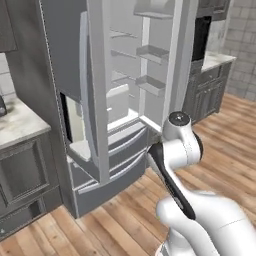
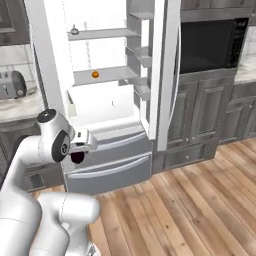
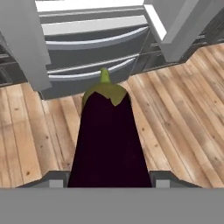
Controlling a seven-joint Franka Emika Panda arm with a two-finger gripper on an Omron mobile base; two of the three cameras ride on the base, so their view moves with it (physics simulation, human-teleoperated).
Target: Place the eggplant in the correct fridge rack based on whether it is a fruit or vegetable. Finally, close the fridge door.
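The eggplant (image 3: 108,140), glossy dark purple with a green cap, stands lengthwise between my two fingertips (image 3: 53,180) in the hand view, its stem pointing at the fridge drawers. My gripper (image 3: 108,181) is shut on it. From the right base camera the eggplant (image 2: 77,157) is a small dark blob hanging under the gripper (image 2: 80,151), low in front of the open fridge's drawers. The fridge rack (image 2: 102,34) is the upper pale shelf inside the fridge, well above the gripper. Another flat shelf (image 2: 107,74) below it carries a small orange ball (image 2: 95,74).
Both fridge doors stand open: the left door (image 1: 95,95) and the right door (image 2: 162,75) with grey door bins (image 2: 141,56). Two freezer drawers (image 2: 112,160) sit below. A toaster (image 2: 11,84) stands on the left counter. Wooden floor (image 2: 190,210) lies in front.
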